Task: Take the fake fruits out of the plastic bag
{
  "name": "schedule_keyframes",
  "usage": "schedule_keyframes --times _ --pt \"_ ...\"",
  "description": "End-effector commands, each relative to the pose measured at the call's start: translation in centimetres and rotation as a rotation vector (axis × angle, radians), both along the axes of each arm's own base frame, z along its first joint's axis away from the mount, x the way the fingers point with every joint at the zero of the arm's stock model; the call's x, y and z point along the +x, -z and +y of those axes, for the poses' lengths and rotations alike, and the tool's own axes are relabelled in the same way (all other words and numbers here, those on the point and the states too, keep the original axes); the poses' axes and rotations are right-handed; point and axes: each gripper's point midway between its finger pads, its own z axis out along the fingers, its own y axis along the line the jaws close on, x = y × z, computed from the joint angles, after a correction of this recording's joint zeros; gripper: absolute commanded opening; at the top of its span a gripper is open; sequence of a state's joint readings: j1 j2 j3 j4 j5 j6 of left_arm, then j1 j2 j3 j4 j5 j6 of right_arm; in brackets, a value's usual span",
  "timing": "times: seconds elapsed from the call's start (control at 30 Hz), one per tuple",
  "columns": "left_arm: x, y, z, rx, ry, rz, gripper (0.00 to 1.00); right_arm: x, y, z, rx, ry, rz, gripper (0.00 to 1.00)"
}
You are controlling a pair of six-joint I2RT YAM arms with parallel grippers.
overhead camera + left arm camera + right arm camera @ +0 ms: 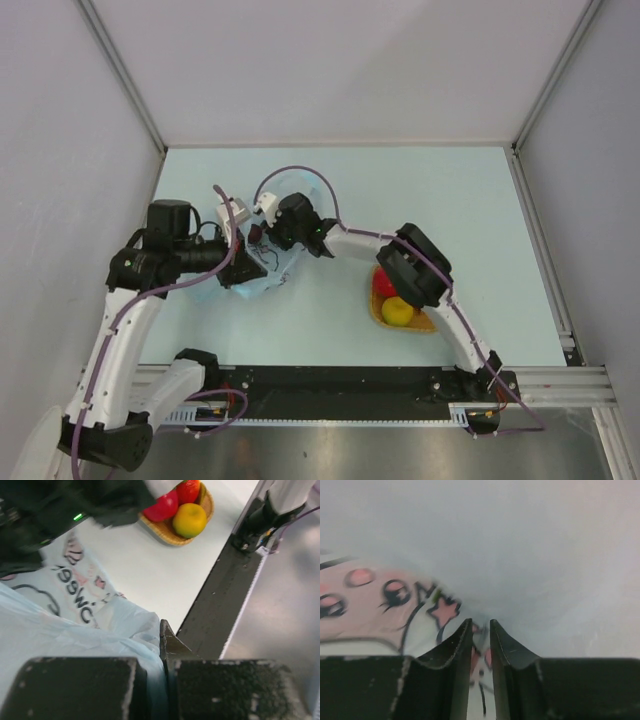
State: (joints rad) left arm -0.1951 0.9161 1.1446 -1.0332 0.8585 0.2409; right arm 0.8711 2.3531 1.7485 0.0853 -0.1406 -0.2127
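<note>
The light-blue plastic bag (258, 268) with its cartoon print lies left of the table's centre. My left gripper (236, 258) is shut on the bag's left edge; in the left wrist view the film (75, 625) is pinched between the jaws of my left gripper (159, 647). My right gripper (272, 228) is at the bag's upper side. In the right wrist view it (480, 626) is closed on a fold of printed film (395, 600). A red fruit (384, 283) and a yellow round fruit (398, 311) lie on the woven mat (428, 322). A dark-red fruit shows inside the bag.
The left wrist view shows the woven mat (167, 534) with a red apple (162, 507), a red-orange fruit (189, 490) and the yellow one (190, 520). The black rail (340, 380) runs along the near edge. Grey walls enclose the table on three sides.
</note>
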Motion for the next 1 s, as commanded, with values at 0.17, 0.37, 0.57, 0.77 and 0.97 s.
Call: schedule_keyframes --times 0.17,0.37,0.57,0.77,0.97 --pt "0.7 2.8 4.0 0.280 -0.005 -0.161 0.00 -11.8 -17.6 -4.6 0.190 -0.232 -0.073 0.24" --pt "2.1 2.8 3.3 0.238 -0.024 -0.192 0.00 -16.3 -15.0 -7.2 0.138 -0.314 -0.025 0.23" --pt "0.8 3.2 4.5 0.325 0.036 -0.192 0.00 -14.3 -16.1 -7.5 0.181 -0.283 -0.058 0.33" --pt "-0.9 -1.3 1.9 0.169 0.151 -0.314 0.00 -11.1 -14.0 -5.6 0.235 -0.175 -0.007 0.45" --pt "-1.4 -4.1 0.6 0.108 0.210 -0.312 0.00 -10.6 -8.4 -1.0 0.169 -0.183 0.018 0.53"
